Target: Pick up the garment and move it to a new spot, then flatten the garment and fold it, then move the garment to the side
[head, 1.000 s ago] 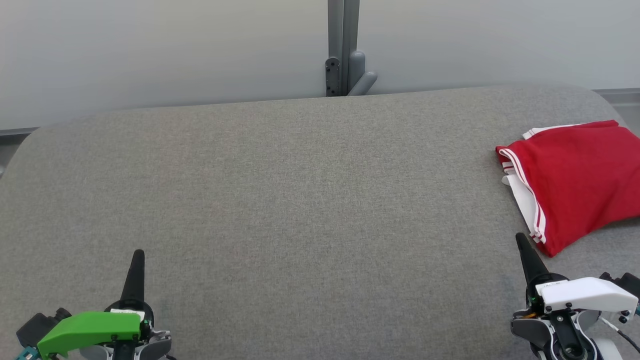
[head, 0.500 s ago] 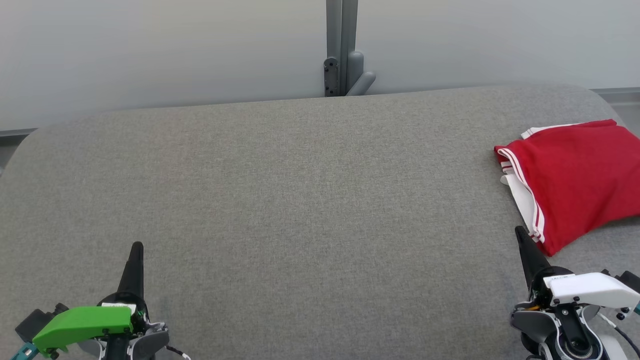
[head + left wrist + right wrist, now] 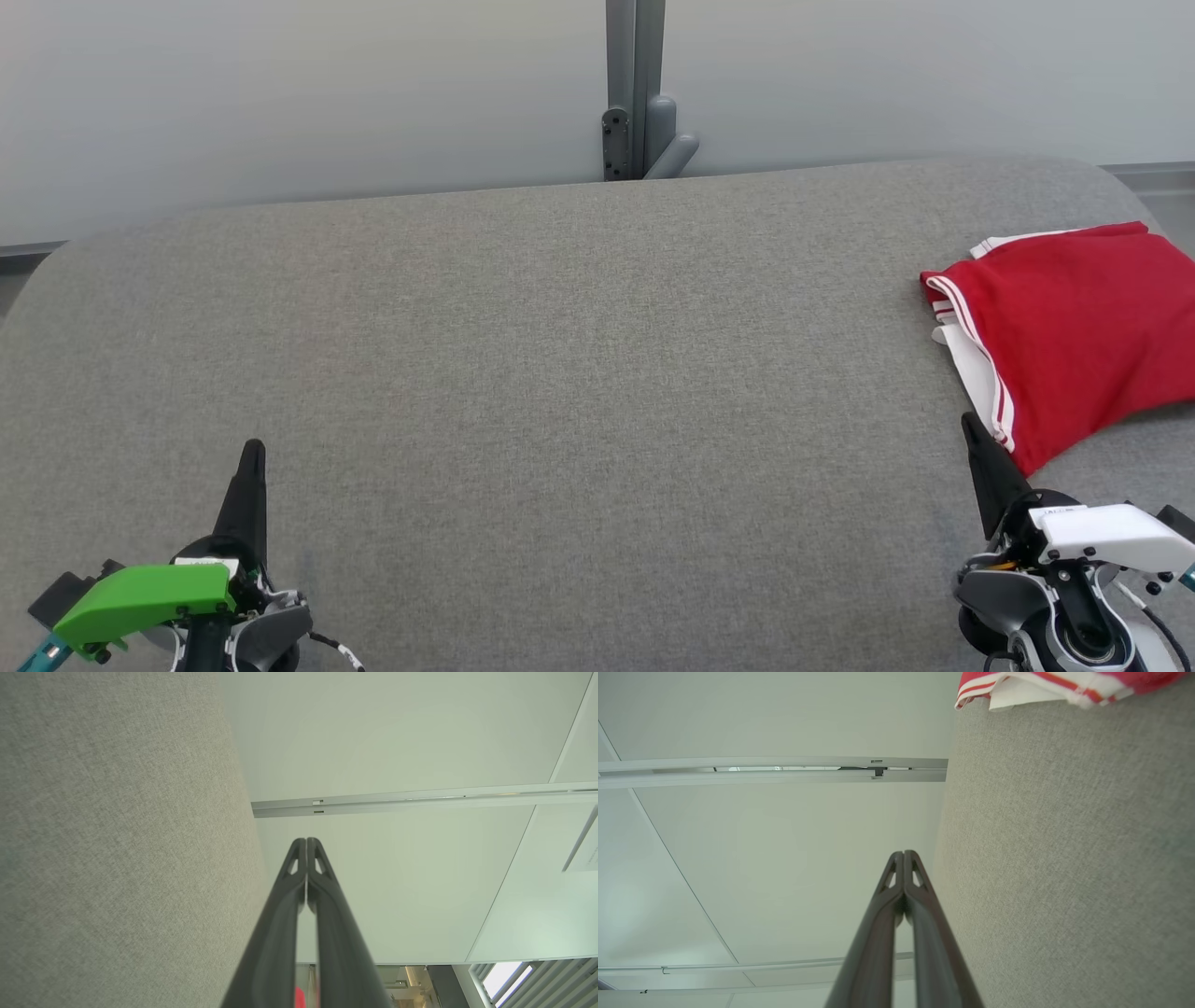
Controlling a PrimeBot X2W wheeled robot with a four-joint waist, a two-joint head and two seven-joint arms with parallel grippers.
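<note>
Hovering low, empty | left tool tips together, lower left | right tool tips together, lower right, just beside garment | garment folded at right edge of counter: apparently set aside already.

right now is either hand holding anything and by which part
Nothing is held: left hand and right hand are shut and empty; red garment lies free.

Count: garment, red with white trim: 1. Tools: 2, left tool and right tool. Grey fabric counter: 1. Grey post behind: 1.
</note>
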